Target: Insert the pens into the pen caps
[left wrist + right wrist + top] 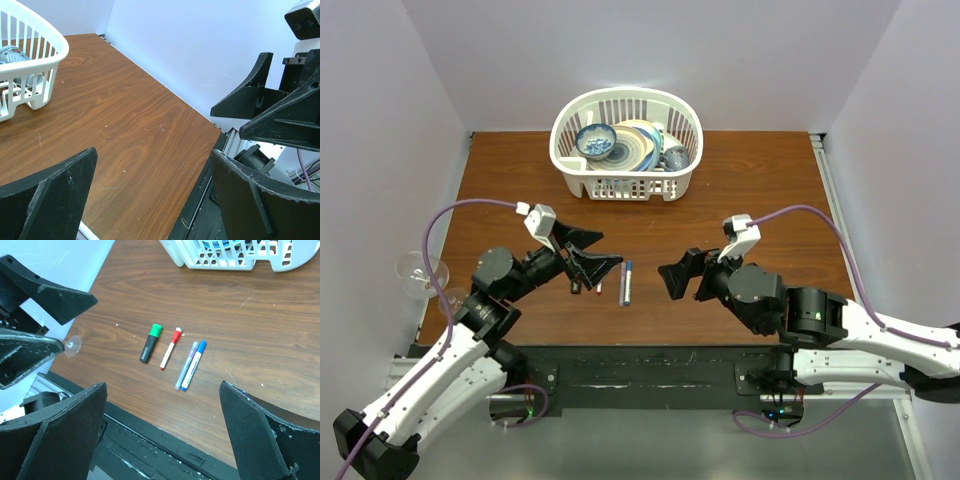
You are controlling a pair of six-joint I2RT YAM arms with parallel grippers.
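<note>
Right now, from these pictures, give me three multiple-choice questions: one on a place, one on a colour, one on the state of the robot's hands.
1. Where on the table does the white basket stand?
A. far side, middle
B. near edge
C. left corner
2. What colour is the black marker at its end?
A. red
B. green
C. yellow
3. How are the left hand and right hand?
A. left shut on the marker
B. right shut on the basket
C. both open, empty
Answers: 1 A, the top view shows it there; 2 B, the right wrist view shows green; 3 C, each wrist view shows spread fingers holding nothing.
</note>
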